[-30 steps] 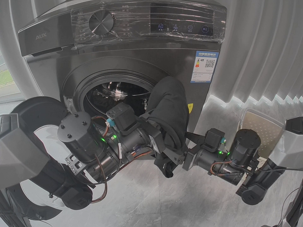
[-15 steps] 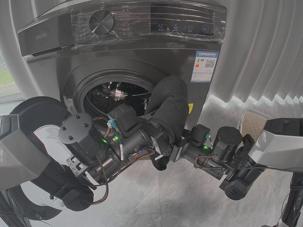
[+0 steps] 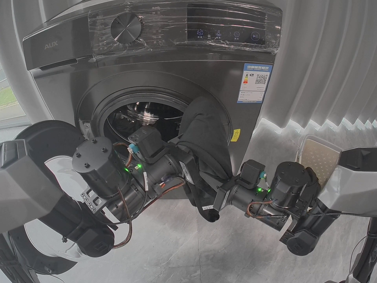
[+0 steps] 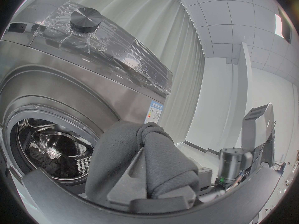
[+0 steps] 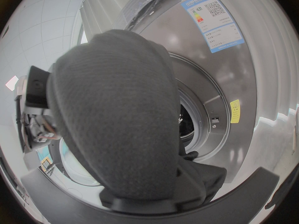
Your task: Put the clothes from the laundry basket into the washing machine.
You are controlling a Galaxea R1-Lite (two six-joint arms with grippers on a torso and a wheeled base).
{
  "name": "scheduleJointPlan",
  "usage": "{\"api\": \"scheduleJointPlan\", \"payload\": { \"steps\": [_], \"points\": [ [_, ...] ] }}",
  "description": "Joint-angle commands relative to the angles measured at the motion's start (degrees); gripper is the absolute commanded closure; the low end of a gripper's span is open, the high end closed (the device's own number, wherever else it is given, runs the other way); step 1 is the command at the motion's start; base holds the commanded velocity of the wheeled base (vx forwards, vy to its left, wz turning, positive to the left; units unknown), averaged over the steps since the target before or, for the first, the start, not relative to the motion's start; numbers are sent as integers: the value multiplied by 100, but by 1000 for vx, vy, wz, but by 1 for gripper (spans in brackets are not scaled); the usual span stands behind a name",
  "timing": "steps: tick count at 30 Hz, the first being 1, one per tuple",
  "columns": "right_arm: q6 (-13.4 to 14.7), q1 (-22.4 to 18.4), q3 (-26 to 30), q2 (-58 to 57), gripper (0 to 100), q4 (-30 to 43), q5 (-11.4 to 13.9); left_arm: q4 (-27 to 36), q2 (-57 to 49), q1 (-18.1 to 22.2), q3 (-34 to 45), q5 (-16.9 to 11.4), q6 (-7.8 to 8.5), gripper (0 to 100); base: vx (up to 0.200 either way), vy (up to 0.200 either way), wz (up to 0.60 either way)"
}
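Now, garment (image 3: 206, 138): top leans nearer the drum mouth (image 3: 145, 118) than before, at its 3 o'clock rim; still outside the drum.
Left gripper (image 4: 162, 184): pinches the cloth.
Right gripper (image 5: 140, 203): state I cannot tell.

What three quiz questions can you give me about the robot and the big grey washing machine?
1. True or false: the round door of the grey front-loading washing machine is shut.
2. Where is the dark grey knitted garment? A) flat on the floor B) draped over the left gripper in front of the drum opening C) on top of the machine
3. Fill in: the control panel is wrapped in clear ____.
Key: 1 false; 2 B; 3 plastic.
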Motion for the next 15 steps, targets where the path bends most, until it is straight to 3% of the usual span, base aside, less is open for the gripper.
{"api": "scheduleJointPlan", "payload": {
  "steps": [1, 8, 15],
  "points": [
    [-9, 355, 619, -767, 100, -6, 61, -1, 61, 91, -7, 1, -1, 100, 0, 0, 0],
    [-53, 839, 1603, -1698, 100, 3, 298, 8, 298, 240, -192, 185, -1, 100, 0, 0, 0],
    [-79, 935, 1929, -1900, 100, 12, 412, 8, 430, 231, -306, 203, -1, 100, 0, 0, 0]
  ]
}}
